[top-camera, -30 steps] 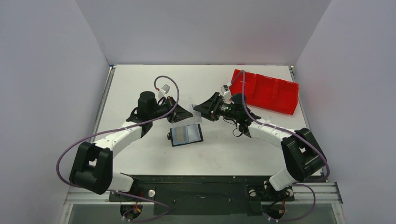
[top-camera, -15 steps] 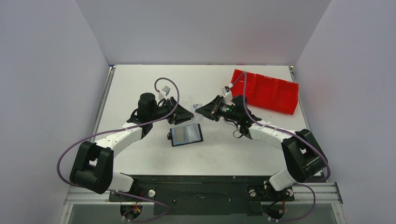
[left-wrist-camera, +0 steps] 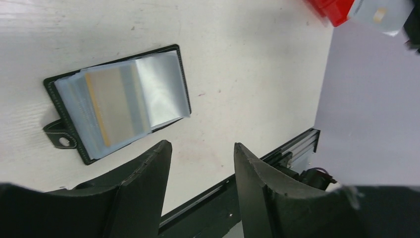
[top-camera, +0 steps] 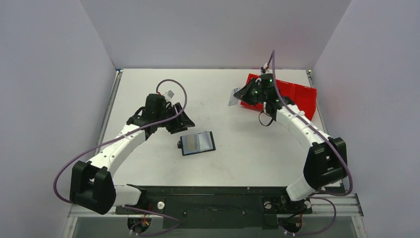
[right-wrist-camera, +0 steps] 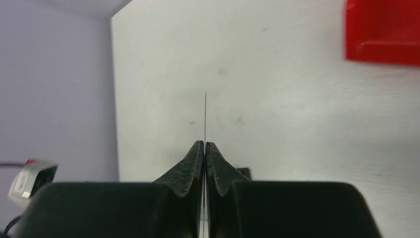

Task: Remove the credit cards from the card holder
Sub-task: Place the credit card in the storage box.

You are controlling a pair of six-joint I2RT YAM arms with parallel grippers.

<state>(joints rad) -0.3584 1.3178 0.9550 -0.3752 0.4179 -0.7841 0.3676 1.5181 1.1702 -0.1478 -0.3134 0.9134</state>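
The card holder (top-camera: pixel 197 143) lies open on the white table, a gold card (left-wrist-camera: pixel 111 106) showing under its clear sleeves (left-wrist-camera: pixel 158 89). My left gripper (top-camera: pixel 184 122) hovers just left of and behind it, open and empty; in the left wrist view its fingertips (left-wrist-camera: pixel 202 146) frame bare table beside the holder (left-wrist-camera: pixel 119 106). My right gripper (top-camera: pixel 241 96) is raised at the back right, shut on a silver-grey credit card (top-camera: pixel 233 101). That card shows edge-on as a thin line (right-wrist-camera: pixel 205 114) above the closed pads (right-wrist-camera: pixel 204 145). It also appears in the left wrist view (left-wrist-camera: pixel 379 15).
A red three-compartment tray (top-camera: pixel 292 99) stands at the back right, right behind my right gripper, and its corner shows in the right wrist view (right-wrist-camera: pixel 384 32). The table's near edge and black rail (left-wrist-camera: pixel 277 163) lie beyond my left fingers. Grey walls enclose the table.
My left gripper opened, let go of the card and drew back left. My right gripper shut on the card and carried it up and back right toward the red tray.
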